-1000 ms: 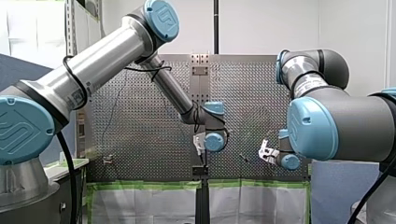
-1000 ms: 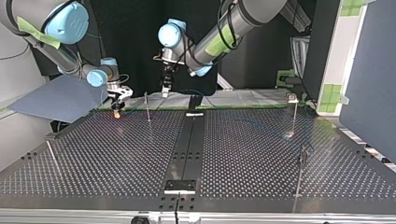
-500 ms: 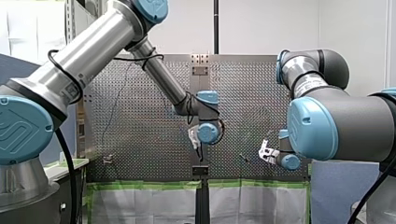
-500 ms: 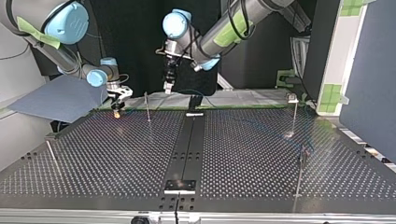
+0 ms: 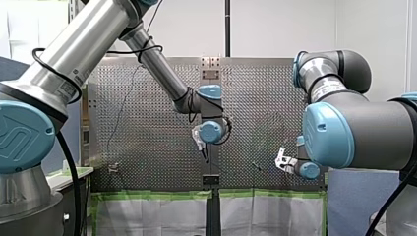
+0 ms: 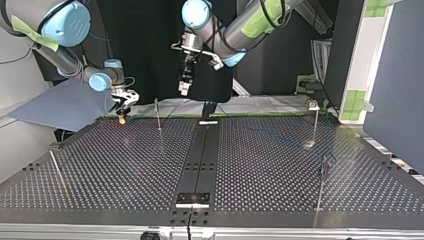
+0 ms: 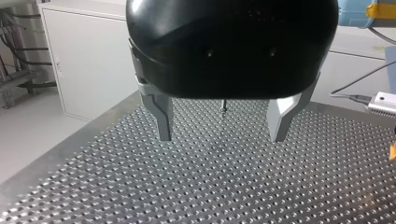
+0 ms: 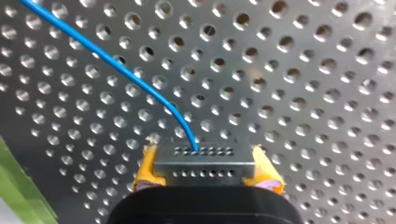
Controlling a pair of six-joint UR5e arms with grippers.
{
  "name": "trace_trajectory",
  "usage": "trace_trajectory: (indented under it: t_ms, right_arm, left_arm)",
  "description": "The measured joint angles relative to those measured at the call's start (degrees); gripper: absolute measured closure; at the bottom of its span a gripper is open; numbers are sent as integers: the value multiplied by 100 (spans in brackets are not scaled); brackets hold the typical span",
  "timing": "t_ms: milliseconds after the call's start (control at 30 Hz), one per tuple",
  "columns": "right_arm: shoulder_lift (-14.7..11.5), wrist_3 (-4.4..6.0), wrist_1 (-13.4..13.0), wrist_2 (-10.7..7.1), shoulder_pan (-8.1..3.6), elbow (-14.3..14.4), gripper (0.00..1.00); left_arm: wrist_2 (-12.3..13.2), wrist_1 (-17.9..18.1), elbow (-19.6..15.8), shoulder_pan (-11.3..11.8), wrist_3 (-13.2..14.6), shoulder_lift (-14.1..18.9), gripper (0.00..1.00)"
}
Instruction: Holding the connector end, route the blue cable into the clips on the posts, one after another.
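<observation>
In the right wrist view my right gripper [image 8: 203, 176] is shut on a grey metal connector [image 8: 203, 161], its yellow pads [image 8: 145, 170] on the two ends. The blue cable [image 8: 116, 63] leaves the connector and runs off over the perforated plate. At the top view's back left this gripper [image 6: 122, 112] hangs just above the table, beside a thin post [image 6: 157, 114]. My left gripper [image 6: 184, 88] hangs well above the table's back middle. Its metal fingers [image 7: 163, 116] stand open with nothing between them; a post [image 7: 224, 106] stands ahead of them.
More thin posts stand at the top view's right [image 6: 316, 121] and front right [image 6: 322, 184], and a slanted one at the front left [image 6: 56, 168]. A dark rail [image 6: 200, 155] runs down the middle of the perforated table. A blue sheet [image 6: 60, 105] lies behind my right arm.
My left arm has lifted its open gripper higher above the table's back middle. My right gripper has shifted only a little, still holding the connector.
</observation>
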Motion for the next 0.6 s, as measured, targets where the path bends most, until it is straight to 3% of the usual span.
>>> trace_trajectory:
  t_ms: [367, 600]
  right_arm:
    - [-555, -16, -62, 47, -92, 493, 100]
    - [-912, -17, -78, 83, -106, 611, 100]
  left_arm:
    - [-2, 16, -549, -5, 13, 548, 0]
    - [5, 31, -914, -3, 39, 914, 0]
